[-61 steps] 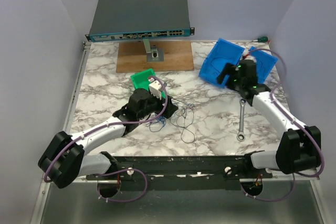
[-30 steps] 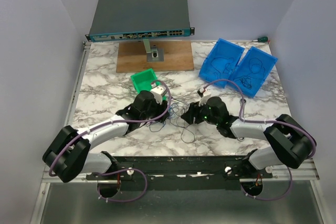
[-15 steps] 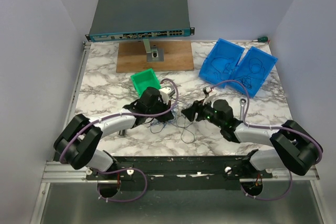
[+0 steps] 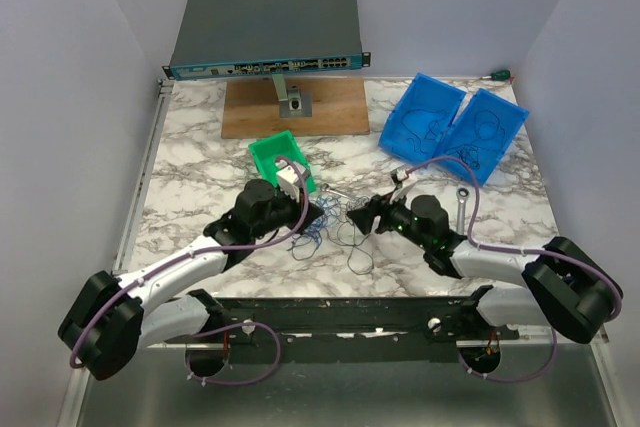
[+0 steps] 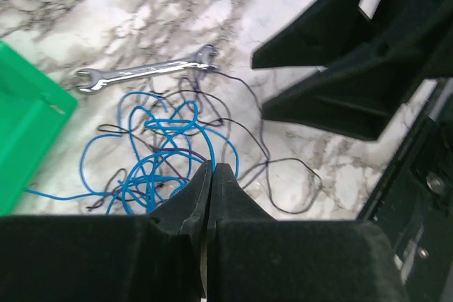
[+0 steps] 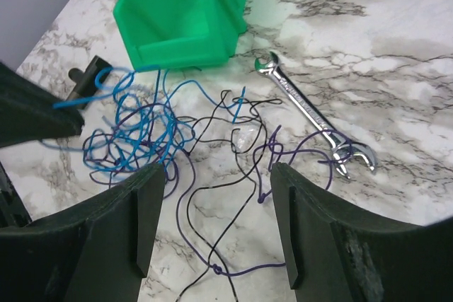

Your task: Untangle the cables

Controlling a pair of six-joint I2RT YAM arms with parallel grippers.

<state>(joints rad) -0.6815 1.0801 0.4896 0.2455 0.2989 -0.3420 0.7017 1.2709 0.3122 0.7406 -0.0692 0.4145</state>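
- Two grippers meet over the cables [image 4: 338, 232], which lie in a loose heap on the marble table [image 4: 200, 147] near its front edge, between the two wrists.
- Left gripper [image 5: 212, 169]: jaws pressed together. A blue strand runs into the tips and appears pinched there.
- Right gripper [image 6: 217, 178]: jaws apart, hovering over the dark strands with nothing clamped.
- Step in hand, by judgement: anchor one strand with the left and take a second with the right.
- Close the right jaws on a single dark strand away from the blue knot. Then draw the hands apart slowly and low, so loops slide free rather than tighten.
- Keep the pull clear of the small wrench [image 6: 315, 124], which appears to lie against the dark loops just beyond the heap. Also keep clear of the green bin [image 6: 184, 12] behind it.
- Hard to make out: which strand crosses which inside the blue knot, how many separate wires exist, and whether the left pinch holds one strand or more.
- Hidden: from above, a second wrench [image 4: 462, 205] is partly behind the right arm.
- Farther back, the blue bins [image 4: 450, 127] show thin dark lines inside. What these are cannot be determined.
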